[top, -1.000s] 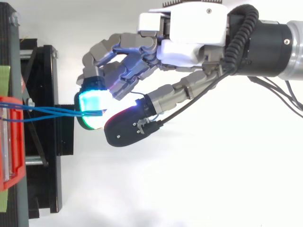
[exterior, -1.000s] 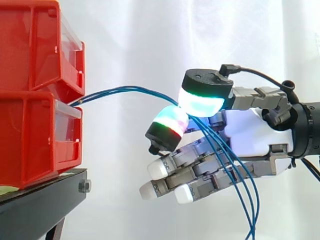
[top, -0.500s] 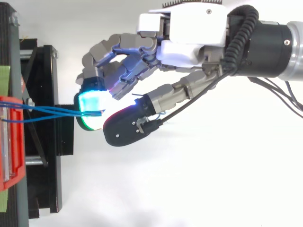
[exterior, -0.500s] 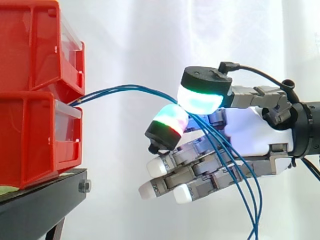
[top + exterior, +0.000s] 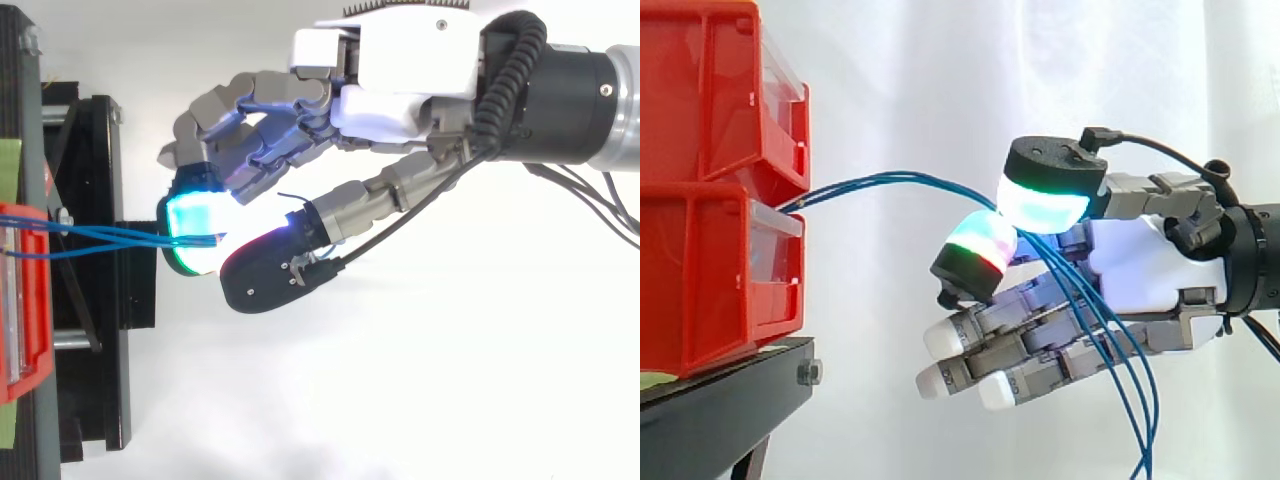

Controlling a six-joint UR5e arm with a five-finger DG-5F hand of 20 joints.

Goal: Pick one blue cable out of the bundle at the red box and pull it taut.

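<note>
the thin, glossy blue cables (image 5: 902, 177) leave the gap between the two stacked bins (image 5: 700, 270) as a tight bundle. they rise in a shallow arc to the right, still slack, and reach the hand (image 5: 1150, 270) well clear of the bins. there they slip between two thick rounded pads (image 5: 1042, 205), the upper glowing cyan with a green rim, the lower banded green, white and red above a black cap. past the pads the strands fan apart and hang in loose curves across the lower fingers, down to the bottom edge. the hand pinches the cables between those two pads; how many strands are caught cannot be told. its other fingers, grey and jointed with white blunt tips, lie nearly straight and point toward the bins. the palm is smooth white plastic. the bins are shiny red plastic with clear front lips, seated on a matte black stand (image 5: 720, 410). a softly folded white curtain (image 5: 940, 80) hangs behind.
</note>
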